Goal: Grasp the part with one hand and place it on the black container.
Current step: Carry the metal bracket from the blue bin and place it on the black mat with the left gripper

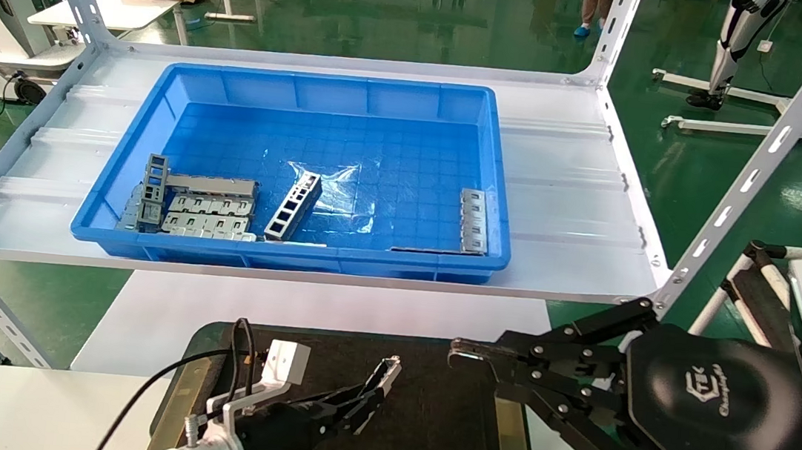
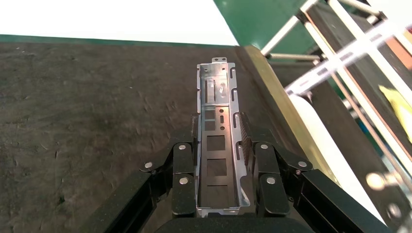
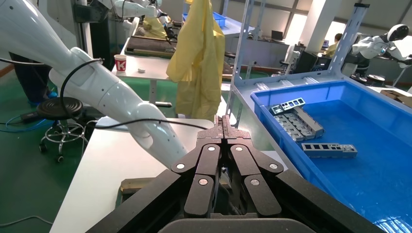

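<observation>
My left gripper [image 1: 370,395] is shut on the part [image 1: 386,374], a long silver-grey channel bar with raised rims and slots. It holds the part over the black container [image 1: 436,422], near that tray's middle. In the left wrist view the part [image 2: 217,97] lies lengthwise between the fingers [image 2: 182,160] and sticks out past them, above the dark felt surface [image 2: 87,121]. The part does not touch the felt. My right gripper [image 1: 461,350] is shut and empty, at the tray's right side; it also shows in the right wrist view [image 3: 223,121].
A blue plastic bin [image 1: 293,255] stands on the white shelf behind the tray. It holds a dark ladder-like bar [image 1: 293,206], flat tabbed plates [image 1: 212,216] and another piece [image 1: 474,221]. Brass strips [image 1: 513,445] edge the tray. A shelf post [image 1: 757,169] rises at the right.
</observation>
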